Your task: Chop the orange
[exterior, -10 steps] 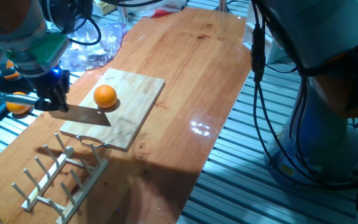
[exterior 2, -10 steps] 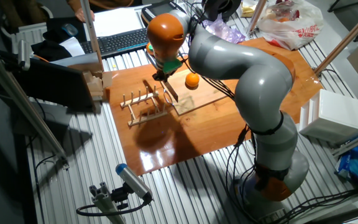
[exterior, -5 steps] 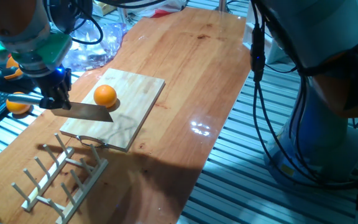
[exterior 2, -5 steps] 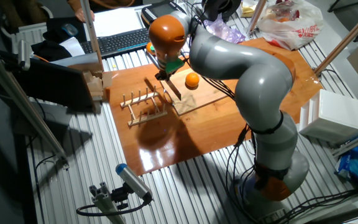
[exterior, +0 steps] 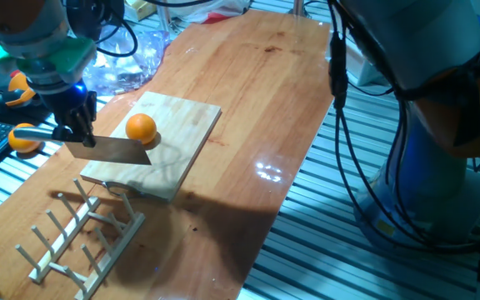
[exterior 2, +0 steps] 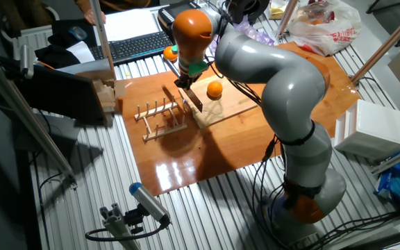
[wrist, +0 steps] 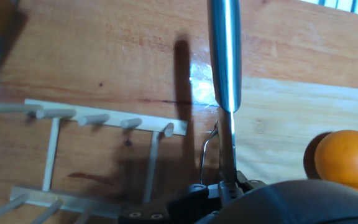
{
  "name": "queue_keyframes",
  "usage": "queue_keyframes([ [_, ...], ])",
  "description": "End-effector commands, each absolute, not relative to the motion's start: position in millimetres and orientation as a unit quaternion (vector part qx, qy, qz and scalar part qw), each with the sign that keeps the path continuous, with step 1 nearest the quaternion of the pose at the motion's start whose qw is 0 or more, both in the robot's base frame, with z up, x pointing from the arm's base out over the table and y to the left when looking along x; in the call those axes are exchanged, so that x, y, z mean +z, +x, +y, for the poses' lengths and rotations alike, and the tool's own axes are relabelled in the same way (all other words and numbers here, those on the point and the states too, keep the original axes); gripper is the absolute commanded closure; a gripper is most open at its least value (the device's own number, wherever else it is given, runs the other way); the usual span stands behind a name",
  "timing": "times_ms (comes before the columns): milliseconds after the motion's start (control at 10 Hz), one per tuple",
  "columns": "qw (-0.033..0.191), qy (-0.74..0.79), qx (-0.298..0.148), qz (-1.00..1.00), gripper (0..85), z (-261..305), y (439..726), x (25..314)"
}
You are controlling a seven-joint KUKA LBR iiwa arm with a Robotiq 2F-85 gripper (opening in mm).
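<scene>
Just orange right of gripper

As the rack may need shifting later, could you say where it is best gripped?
Probably one of the long base rails of the rack, taken from above: it lies flat on the table, and its upright pegs leave gaps where fingers could slip in.
</scene>
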State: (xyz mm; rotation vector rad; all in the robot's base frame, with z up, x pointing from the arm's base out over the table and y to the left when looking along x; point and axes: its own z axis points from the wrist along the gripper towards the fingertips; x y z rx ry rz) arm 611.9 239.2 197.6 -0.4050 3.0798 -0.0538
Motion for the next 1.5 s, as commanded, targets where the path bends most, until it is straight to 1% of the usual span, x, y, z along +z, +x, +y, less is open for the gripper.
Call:
queue_keyframes([
  [0, 0.017, -0.133, -0.016, 0.991, 85.0, 239.2, 612.0, 197.7],
  [300, 0.002, -0.12, -0.009, 0.993, 85.0, 239.2, 612.0, 197.7],
  [400, -0.009, -0.114, -0.001, 0.993, 85.0, 239.2, 612.0, 197.7],
  [600, -0.011, -0.093, 0.0, 0.996, 85.0, 239.2, 612.0, 197.7],
  [900, -0.008, -0.091, -0.005, 0.996, 85.0, 239.2, 612.0, 197.7],
  [1100, 0.002, -0.048, -0.01, 0.999, 85.0, 239.2, 612.0, 197.7],
  [1200, 0.001, -0.037, -0.018, 0.999, 85.0, 239.2, 612.0, 197.7],
  [1400, 0.001, -0.037, -0.028, 0.999, 85.0, 219.0, 615.2, 206.9],
])
